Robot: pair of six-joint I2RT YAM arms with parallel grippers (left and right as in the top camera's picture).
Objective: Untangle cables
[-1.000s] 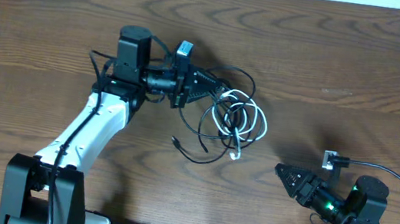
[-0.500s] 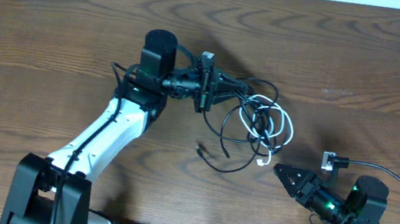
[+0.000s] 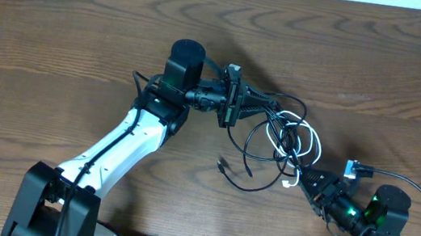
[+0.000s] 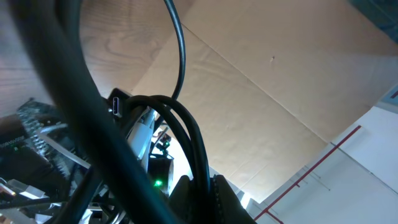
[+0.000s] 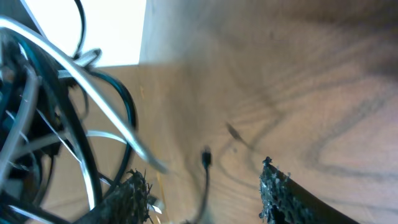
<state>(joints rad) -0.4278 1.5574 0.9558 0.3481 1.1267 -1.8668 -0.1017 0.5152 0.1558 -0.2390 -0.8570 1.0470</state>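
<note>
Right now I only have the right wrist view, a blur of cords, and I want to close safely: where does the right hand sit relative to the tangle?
Observer: From overhead, the right hand is open at the tangle's lower right edge, beside the white cable's plug.
Operator: What's holding the tangle?
Observer: The left hand, shut on the black cables at the tangle's upper left.
</note>
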